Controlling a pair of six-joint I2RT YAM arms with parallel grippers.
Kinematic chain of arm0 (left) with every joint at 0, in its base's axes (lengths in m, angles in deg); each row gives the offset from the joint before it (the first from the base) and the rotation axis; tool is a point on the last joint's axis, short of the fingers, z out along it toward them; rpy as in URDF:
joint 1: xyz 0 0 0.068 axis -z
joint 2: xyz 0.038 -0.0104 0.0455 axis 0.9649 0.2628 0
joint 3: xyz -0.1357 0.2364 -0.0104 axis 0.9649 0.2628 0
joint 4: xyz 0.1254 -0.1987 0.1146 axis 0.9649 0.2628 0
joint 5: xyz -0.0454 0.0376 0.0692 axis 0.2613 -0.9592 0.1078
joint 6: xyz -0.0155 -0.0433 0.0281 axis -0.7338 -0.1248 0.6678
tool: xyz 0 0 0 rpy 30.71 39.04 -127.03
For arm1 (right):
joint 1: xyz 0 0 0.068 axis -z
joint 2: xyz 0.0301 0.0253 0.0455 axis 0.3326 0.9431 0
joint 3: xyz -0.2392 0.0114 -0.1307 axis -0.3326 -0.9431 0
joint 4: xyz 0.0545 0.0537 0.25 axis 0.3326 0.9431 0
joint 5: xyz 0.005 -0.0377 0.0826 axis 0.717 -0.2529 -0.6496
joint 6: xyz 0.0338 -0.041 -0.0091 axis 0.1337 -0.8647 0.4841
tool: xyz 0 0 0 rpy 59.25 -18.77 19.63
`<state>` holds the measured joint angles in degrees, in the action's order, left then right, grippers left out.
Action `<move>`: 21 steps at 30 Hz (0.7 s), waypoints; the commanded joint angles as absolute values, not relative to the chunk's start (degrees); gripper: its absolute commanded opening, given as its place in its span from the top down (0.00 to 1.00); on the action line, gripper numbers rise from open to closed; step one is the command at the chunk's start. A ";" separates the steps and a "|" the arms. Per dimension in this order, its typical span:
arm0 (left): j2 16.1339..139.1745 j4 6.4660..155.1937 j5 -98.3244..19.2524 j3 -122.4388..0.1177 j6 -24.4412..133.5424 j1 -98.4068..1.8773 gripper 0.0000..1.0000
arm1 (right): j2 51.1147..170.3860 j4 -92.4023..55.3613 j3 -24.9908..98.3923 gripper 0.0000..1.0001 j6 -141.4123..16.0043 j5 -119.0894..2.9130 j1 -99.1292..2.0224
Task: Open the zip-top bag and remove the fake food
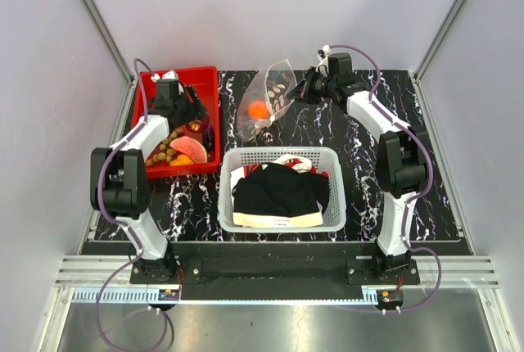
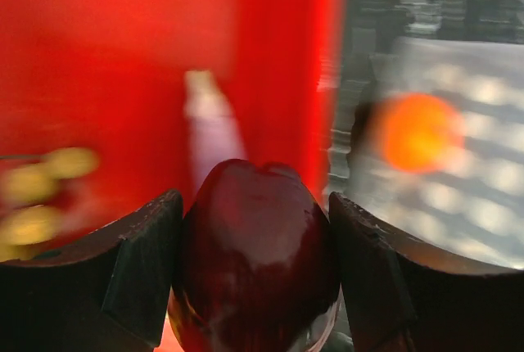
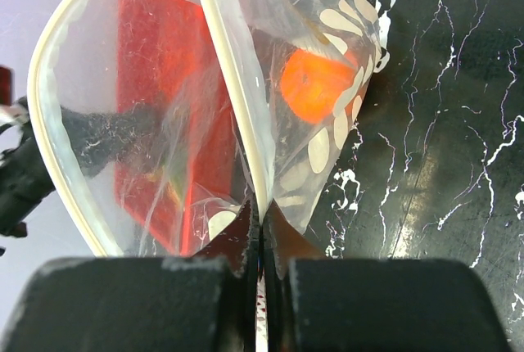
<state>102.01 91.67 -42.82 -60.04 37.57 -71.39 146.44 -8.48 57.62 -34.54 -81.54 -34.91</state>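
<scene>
The clear zip-top bag (image 1: 268,100) hangs over the dark marbled table, its mouth pulled open. My right gripper (image 1: 301,90) is shut on the bag's white zip strip (image 3: 233,82), which runs up from the right gripper (image 3: 262,214). An orange fruit (image 3: 315,86) lies inside the bag (image 3: 164,123), and pale dots are printed on the bag. My left gripper (image 1: 196,125) hovers over the red bin (image 1: 182,73). The left gripper (image 2: 254,205) is shut on a dark red fruit (image 2: 255,254), which touches both pads. Tan nut balls (image 1: 163,152) and a pink-red wedge (image 1: 189,146) lie in the bin.
A white mesh basket (image 1: 278,152) with black and white clothes (image 1: 274,190) stands at the table's middle front, between the two arms. Grey walls close in the sides and the back.
</scene>
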 commanded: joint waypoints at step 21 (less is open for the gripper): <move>93.67 98.59 -49.52 -69.15 44.77 -67.40 0.30 | 142.70 -5.41 63.28 1.00 -37.00 -82.00 -38.85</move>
<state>101.42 103.12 -57.91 -66.09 43.69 -69.64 146.42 -6.49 59.65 -35.00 -81.54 -37.38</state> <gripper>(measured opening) 0.814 0.010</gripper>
